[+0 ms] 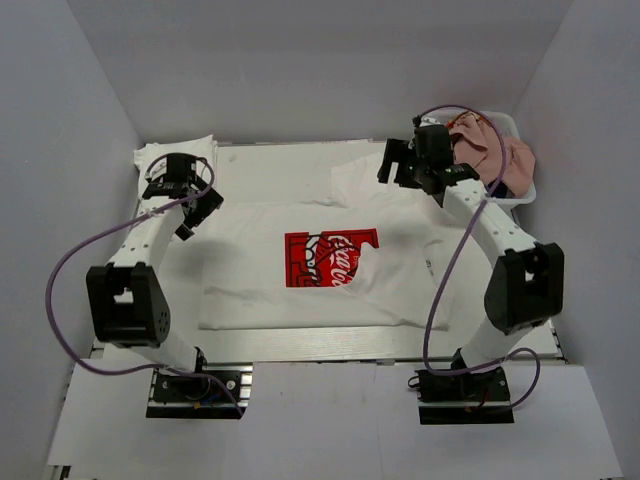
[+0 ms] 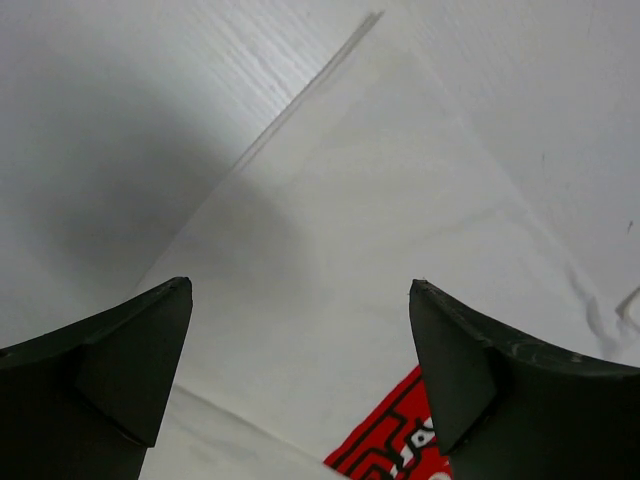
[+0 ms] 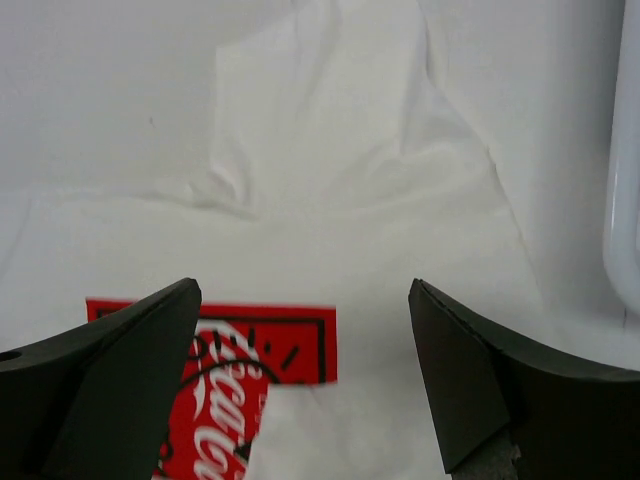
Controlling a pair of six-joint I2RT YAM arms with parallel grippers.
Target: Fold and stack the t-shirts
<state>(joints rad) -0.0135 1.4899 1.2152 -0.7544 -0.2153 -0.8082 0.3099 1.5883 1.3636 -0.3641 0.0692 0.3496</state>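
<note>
A white t-shirt with a red square Coca-Cola print (image 1: 330, 258) lies partly folded in the middle of the table; a flap covers part of the print. It also shows in the left wrist view (image 2: 330, 280) and the right wrist view (image 3: 350, 180). A plain white folded shirt (image 1: 195, 150) lies at the back left corner. A pink shirt (image 1: 505, 160) sits in the basket (image 1: 520, 195). My left gripper (image 1: 195, 212) is open and empty above the shirt's left side. My right gripper (image 1: 400, 165) is open and empty above the shirt's back right part.
The white mesh basket stands at the back right corner, its rim visible in the right wrist view (image 3: 622, 200). White walls close in the table at the back and both sides. The arms' cables loop beside each arm.
</note>
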